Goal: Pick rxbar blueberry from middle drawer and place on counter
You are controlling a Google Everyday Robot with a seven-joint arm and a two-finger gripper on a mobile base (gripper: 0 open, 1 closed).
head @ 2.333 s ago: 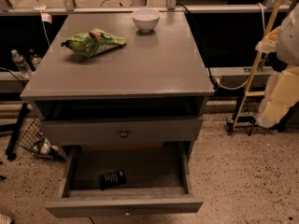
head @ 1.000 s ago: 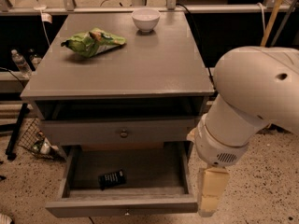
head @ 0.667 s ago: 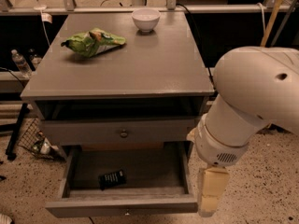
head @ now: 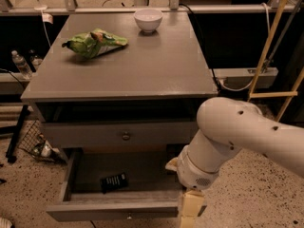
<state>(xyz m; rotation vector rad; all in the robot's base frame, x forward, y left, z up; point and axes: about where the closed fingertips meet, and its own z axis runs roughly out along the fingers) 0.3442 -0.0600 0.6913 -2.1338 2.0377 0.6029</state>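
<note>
Hanging below the bulky white arm (head: 232, 137), the gripper (head: 192, 208) sits at the bottom edge of the camera view, just beside the right front corner of the open middle drawer (head: 109, 210). Most of it is cut off there, so I cannot tell whether it is apart or together; it appears to hold nothing.

Inside the drawer, the rxbar blueberry (head: 114, 182) lies flat on the bare floor, left of centre and near the front panel, turned slightly askew. It is well to the left of the gripper and untouched. Above the drawer is the closed drawer front with a round knob (head: 125, 136).

Farther back, the counter (head: 152, 65) carries a green snack bag (head: 95, 42) on its left side and a white bowl (head: 147, 19) near the rear edge. The front and right parts of the counter are bare.

I judge this to be the approach step: the arm is by the drawer but not yet over the bar. The next move calls for swinging the gripper left over the drawer floor, lining it up across the bar's narrow width, and descending without striking the front panel or the knobbed drawer overhead. Since the bar lies flat, the grasp has to come down close to the floor.
</note>
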